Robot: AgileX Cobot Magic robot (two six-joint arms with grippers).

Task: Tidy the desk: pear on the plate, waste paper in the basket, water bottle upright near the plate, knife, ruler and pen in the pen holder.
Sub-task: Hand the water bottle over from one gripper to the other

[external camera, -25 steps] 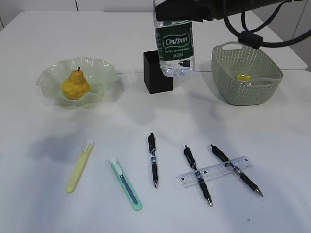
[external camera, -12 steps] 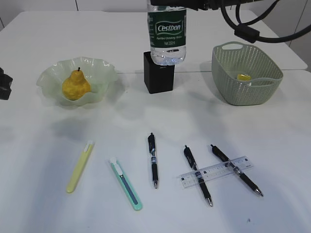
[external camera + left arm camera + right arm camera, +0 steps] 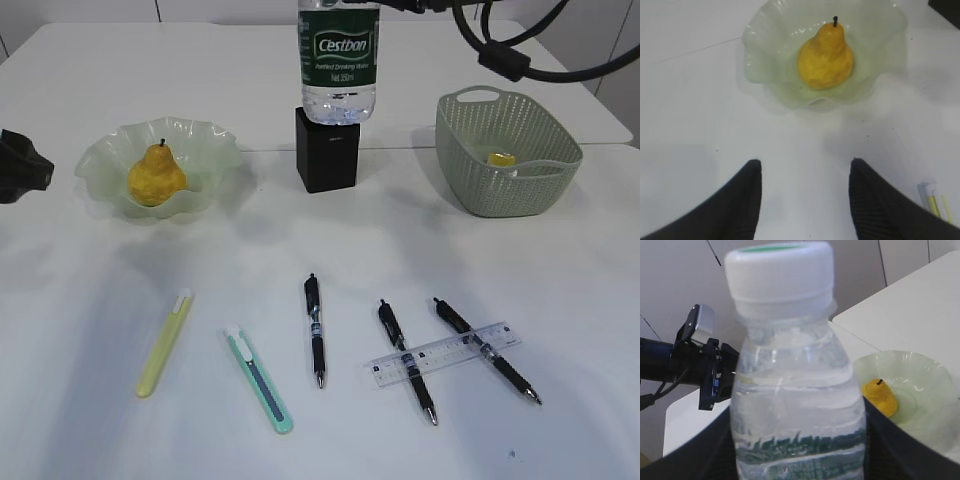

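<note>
My right gripper (image 3: 797,440) is shut on the clear water bottle (image 3: 338,60), holding it upright in the air above the black pen holder (image 3: 326,150). The bottle fills the right wrist view (image 3: 795,390). The yellow pear (image 3: 155,175) lies on the pale green wavy plate (image 3: 100,160); both also show in the left wrist view, pear (image 3: 826,57) and plate (image 3: 760,55). My left gripper (image 3: 805,167) is open and empty over bare table in front of the plate, at the left edge of the exterior view (image 3: 20,168). Three black pens (image 3: 316,330), a clear ruler (image 3: 445,353), a yellow knife (image 3: 165,343) and a teal knife (image 3: 258,380) lie on the table.
A grey-green basket (image 3: 508,185) stands at the back right with a small yellow object (image 3: 498,158) inside. The ruler lies across two of the pens. The table's far edge runs behind the pen holder.
The right gripper has carried the bottle left and upward, from beside the pen holder to above it. The left gripper has come into the exterior view at the left edge.
</note>
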